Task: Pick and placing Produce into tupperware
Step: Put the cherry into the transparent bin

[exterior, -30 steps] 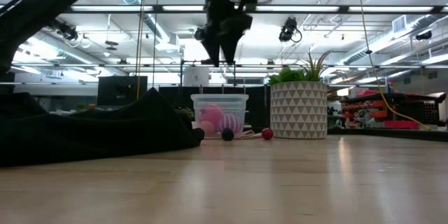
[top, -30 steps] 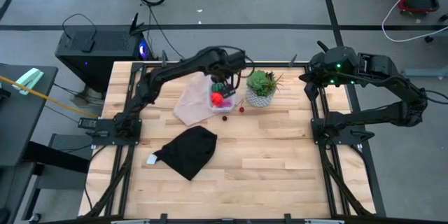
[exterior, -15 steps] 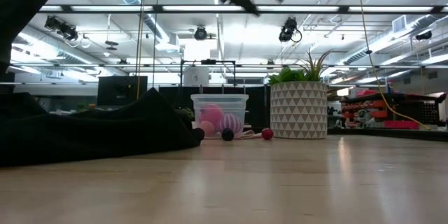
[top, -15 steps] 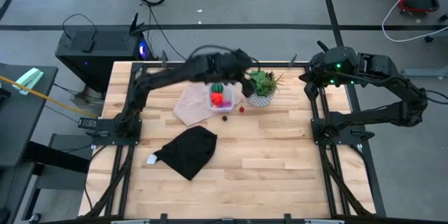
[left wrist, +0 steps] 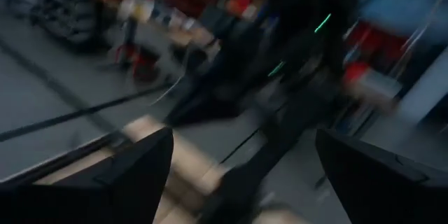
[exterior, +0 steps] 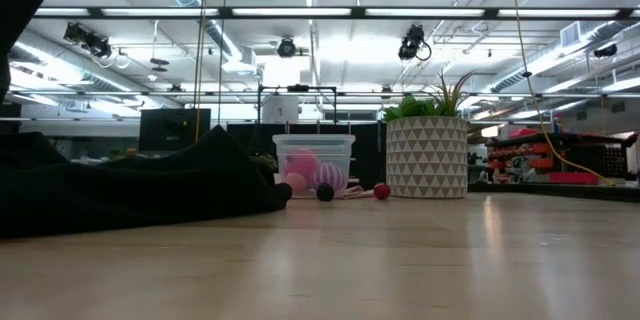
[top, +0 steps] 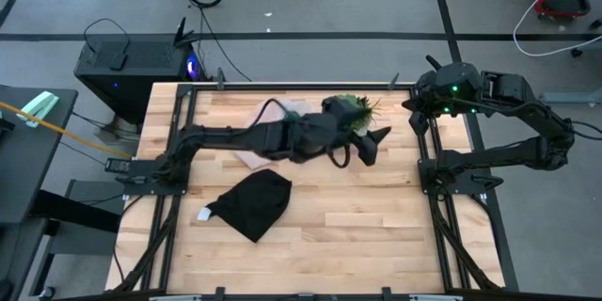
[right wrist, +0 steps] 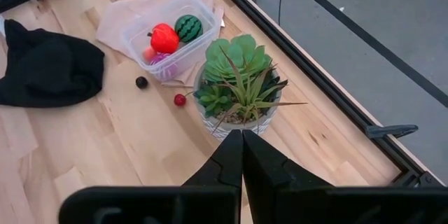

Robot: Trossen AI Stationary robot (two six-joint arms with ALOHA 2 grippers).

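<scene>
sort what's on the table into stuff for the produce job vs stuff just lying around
Belongs to the job:
- tupperware, holding a red-orange piece and a green striped ball
- dark ball and red ball, loose on the table

Just lying about:
- succulent in its pot
- black cloth
- pale sheet under the tub

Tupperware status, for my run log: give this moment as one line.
tupperware: holds red-orange piece, green striped ball | on table: dark ball, red bit | left tool: open, empty | right tool: shut
</scene>
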